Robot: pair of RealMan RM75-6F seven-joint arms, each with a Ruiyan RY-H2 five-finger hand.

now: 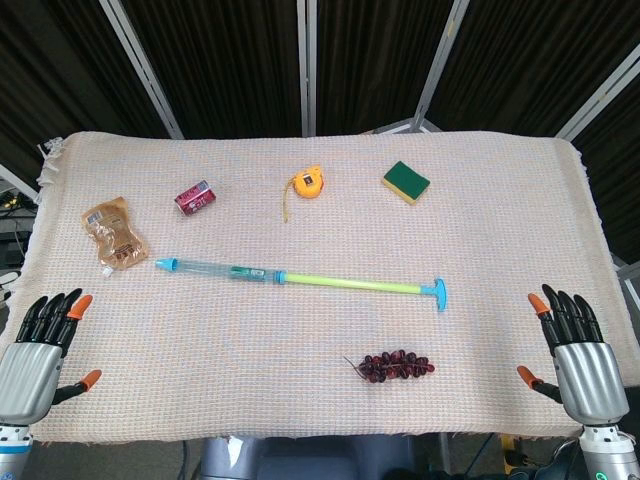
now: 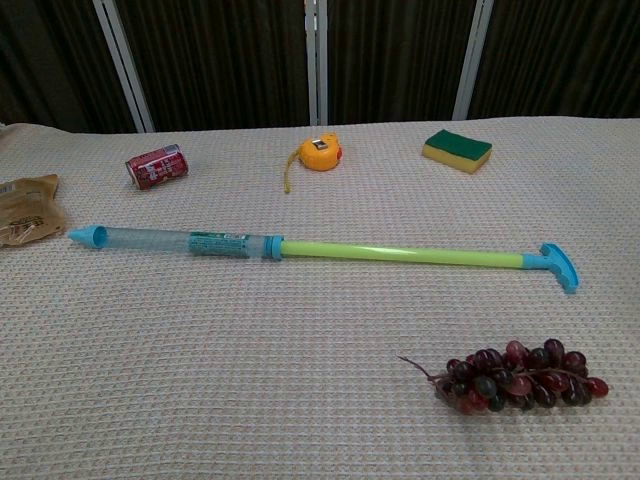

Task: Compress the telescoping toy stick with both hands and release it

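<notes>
The telescoping toy stick [image 1: 300, 278] [image 2: 320, 248] lies extended across the middle of the table, its clear blue barrel to the left and its green rod with a blue T-handle to the right. My left hand [image 1: 40, 345] hovers over the near left corner, fingers spread, holding nothing. At the near right edge my right hand [image 1: 572, 345] is likewise spread and empty. Both hands are well apart from the stick. The chest view shows neither hand.
A bunch of dark grapes [image 1: 397, 365] [image 2: 520, 378] lies in front of the stick. Behind it are a red can [image 1: 195, 198], an orange tape measure [image 1: 306, 185], a green-yellow sponge [image 1: 405, 182] and a brown pouch [image 1: 114, 233].
</notes>
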